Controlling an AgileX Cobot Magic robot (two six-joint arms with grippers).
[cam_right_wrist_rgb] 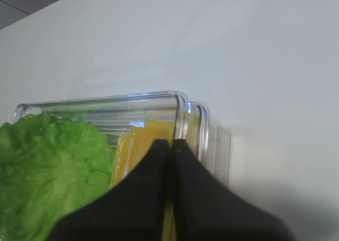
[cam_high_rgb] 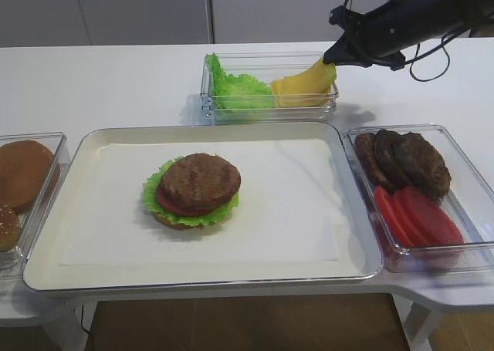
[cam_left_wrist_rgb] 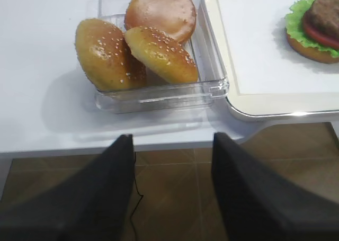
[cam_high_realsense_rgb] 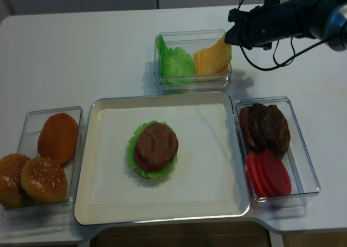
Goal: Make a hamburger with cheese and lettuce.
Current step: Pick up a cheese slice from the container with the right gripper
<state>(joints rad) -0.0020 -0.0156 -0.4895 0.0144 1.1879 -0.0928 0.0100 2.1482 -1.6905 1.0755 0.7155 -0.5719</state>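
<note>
Right fingers (cam_right_wrist_rgb: pixel 159 198): clamped on the cheese (cam_high_rgb: pixel 297 83), lifting one corner from its container (cam_high_realsense_rgb: pixel 162 78)
Left fingers (cam_left_wrist_rgb: pixel 116 193): apart, idle
Hamburger (cam_high_rgb: pixel 194 189): forward-left of cheese; right arm nearer

left pincer (cam_left_wrist_rgb: pixel 172 190) open off table edge | buns (cam_left_wrist_rgb: pixel 135 39) in clear bin (cam_left_wrist_rgb: pixel 212 66) | hamburger (cam_left_wrist_rgb: pixel 316 26) top right

The tray (cam_high_realsense_rgb: pixel 97 203) fills the table's front middle, with only the hamburger (cam_high_realsense_rgb: pixel 154 149) standing on it — bare paper lies open on its right half. Clear bins (cam_high_realsense_rgb: pixel 282 195) crowd the right edge, left edge and back middle. The right hand (cam_high_realsense_rgb: pixel 230 36) occupies the back bin's (cam_high_realsense_rgb: pixel 162 81) right end, pinching the cheese (cam_high_realsense_rgb: pixel 209 58).
</note>
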